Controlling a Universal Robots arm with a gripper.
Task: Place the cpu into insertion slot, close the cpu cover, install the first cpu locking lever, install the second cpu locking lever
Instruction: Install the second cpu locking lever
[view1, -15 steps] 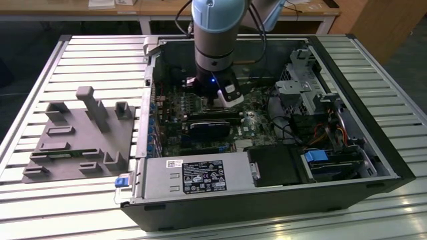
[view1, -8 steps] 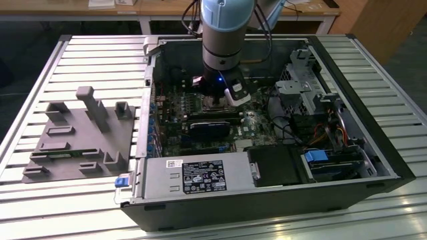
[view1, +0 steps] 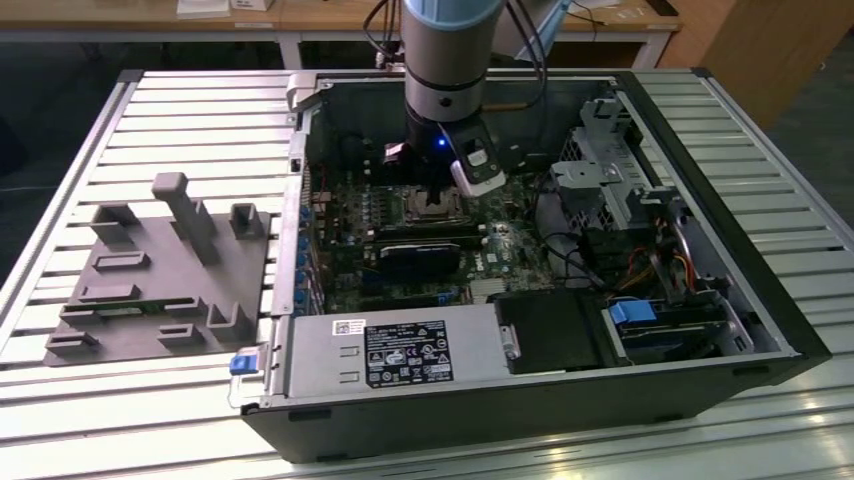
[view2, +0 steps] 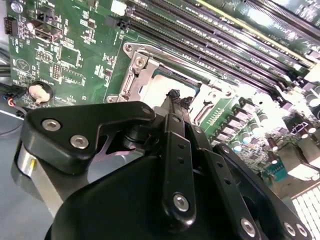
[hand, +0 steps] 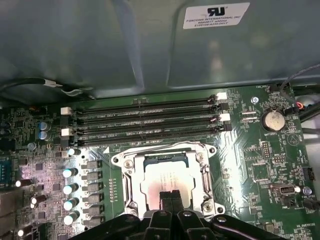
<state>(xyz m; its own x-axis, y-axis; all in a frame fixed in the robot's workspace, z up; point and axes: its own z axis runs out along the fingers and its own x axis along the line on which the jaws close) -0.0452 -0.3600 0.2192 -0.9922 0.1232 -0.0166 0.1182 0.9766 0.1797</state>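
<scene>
Above the cpu (hand: 165, 181) in its insertion slot (hand: 165, 150), hand (hand: 170, 196) fingertips together.

The computer case (view1: 534, 330) lay open on its side on the slatted table (view1: 200, 110), so access from above was left free. The gripper (hand: 170, 195) was seen with its fingertips pressed together just over the cpu (hand: 167, 180) in the insertion slot (hand: 131, 167), framed by the cpu cover (hand: 200, 165). Close on one side of the socket, room was narrowed by the long memory slots (hand: 150, 120) — beyond them stood the case wall. In the exterior view, passage to the right was crowded by cables (view1: 587, 260) and a drive cage (view1: 601, 170); the power supply (view1: 400, 355) blocked the near edge.
</scene>
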